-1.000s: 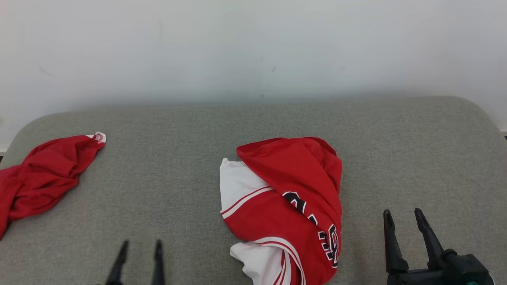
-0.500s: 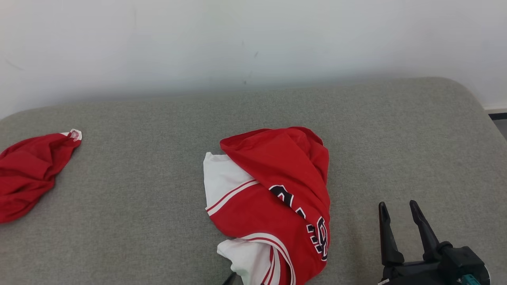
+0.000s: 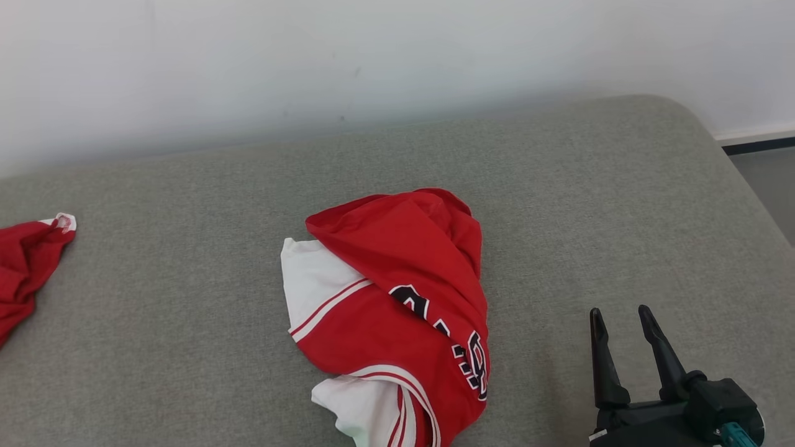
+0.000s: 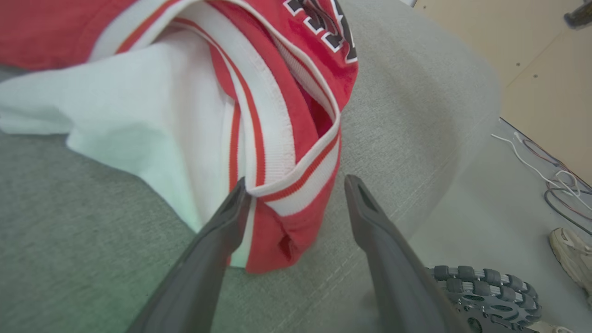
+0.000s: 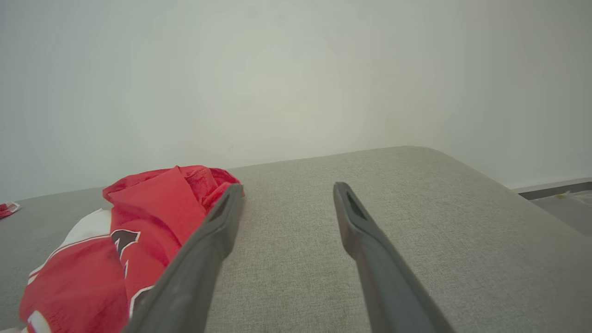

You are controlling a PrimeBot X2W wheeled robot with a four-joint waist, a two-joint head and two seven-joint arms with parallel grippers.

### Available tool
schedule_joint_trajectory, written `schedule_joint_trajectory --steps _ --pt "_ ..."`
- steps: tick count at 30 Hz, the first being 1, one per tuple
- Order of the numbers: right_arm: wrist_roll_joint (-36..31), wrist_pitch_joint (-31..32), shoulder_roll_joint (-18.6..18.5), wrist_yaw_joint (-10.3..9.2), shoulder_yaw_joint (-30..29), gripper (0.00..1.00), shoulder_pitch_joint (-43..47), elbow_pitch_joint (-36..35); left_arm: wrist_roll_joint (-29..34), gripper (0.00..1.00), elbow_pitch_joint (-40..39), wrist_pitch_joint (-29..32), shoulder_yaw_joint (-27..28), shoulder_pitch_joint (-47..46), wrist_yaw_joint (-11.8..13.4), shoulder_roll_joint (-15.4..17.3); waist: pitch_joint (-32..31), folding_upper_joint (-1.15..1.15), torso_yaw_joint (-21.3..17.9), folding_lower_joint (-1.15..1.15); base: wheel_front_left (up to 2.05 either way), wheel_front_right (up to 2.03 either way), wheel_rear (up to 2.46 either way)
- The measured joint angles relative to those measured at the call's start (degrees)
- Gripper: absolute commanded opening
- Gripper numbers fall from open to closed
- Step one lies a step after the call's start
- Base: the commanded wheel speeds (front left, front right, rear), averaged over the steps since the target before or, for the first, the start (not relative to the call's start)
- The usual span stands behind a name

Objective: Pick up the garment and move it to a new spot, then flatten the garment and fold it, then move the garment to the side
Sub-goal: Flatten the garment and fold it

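Observation:
The garment [image 3: 397, 298], a red and white jersey with dark lettering, lies crumpled in the middle of the grey cushion [image 3: 186, 248]. In the left wrist view my left gripper [image 4: 296, 181] stands open at the jersey's near striped hem [image 4: 296, 180]; the hem corner lies between the two fingers, and the left finger [image 4: 222, 231] is against the white fabric. My right gripper [image 3: 619, 311] is open over bare cushion, to the right of the jersey and apart from it. The right wrist view has the jersey [image 5: 152, 208] left of that gripper [image 5: 287, 187].
A second red cloth [image 3: 25, 267] lies at the cushion's far left edge. A white wall runs behind the cushion. Floor [image 3: 764, 180] shows past the rounded right end. The left wrist view shows a robot wheel [image 4: 481, 291], cables [image 4: 545, 171] and a shoe [image 4: 571, 249] on the floor.
The head camera has turned right, so the whole picture has slid left. My left gripper has left the lower left of the head view and gone right, to the jersey's near hem.

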Motion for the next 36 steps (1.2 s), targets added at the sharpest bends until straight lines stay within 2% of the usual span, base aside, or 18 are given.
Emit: schedule_joint_trajectory --steps 2,3,4,5,11,16,29,36 --pt "0.0 0.0 -0.1 0.0 -0.1 1.0 0.0 -0.1 -0.9 1.0 0.8 0.0 -1.1 -0.9 0.0 0.0 0.1 0.0 -0.5 0.0 0.0 0.0 0.0" --pt "0.0 0.0 -0.2 0.0 -0.2 1.0 0.0 -0.1 -1.1 0.55 1.1 0.0 -1.6 -1.3 0.0 0.0 0.1 0.0 -0.7 0.0 0.0 0.0 0.0" --pt "0.0 0.0 -0.2 0.0 -0.3 1.0 0.0 -0.2 -1.5 0.19 1.4 0.0 -2.0 -1.9 0.0 -0.1 0.2 0.0 -0.8 0.0 0.0 0.0 0.0" --pt "0.0 0.0 -0.3 0.0 -0.4 1.0 0.0 -0.2 -1.8 0.0 1.5 0.0 -2.3 -2.3 0.0 -0.1 0.2 0.0 -0.8 0.0 0.0 0.0 0.0" --pt "0.0 0.0 -0.3 0.0 -1.1 1.0 0.3 -0.3 -2.2 0.0 -2.9 0.0 1.2 -4.1 0.0 0.0 0.0 0.0 0.9 0.0 0.0 0.0 0.0" --pt "0.3 0.0 -0.2 0.0 -0.9 1.0 0.7 0.1 -1.5 0.0 -10.3 0.0 5.5 -3.8 0.0 0.5 -0.6 0.0 3.6 0.0 0.0 0.0 0.0" --pt "0.5 0.0 0.5 0.0 -1.2 1.0 0.7 0.8 0.6 0.0 -24.9 1.7 11.0 -1.7 3.1 8.0 -2.1 0.0 11.6 0.0 0.0 0.0 0.0" --pt "0.5 0.0 0.8 0.0 -0.5 1.0 -0.3 1.7 0.2 0.0 -26.3 2.5 13.5 -1.1 4.6 10.8 -1.7 0.0 11.6 0.0 0.0 0.0 0.0"
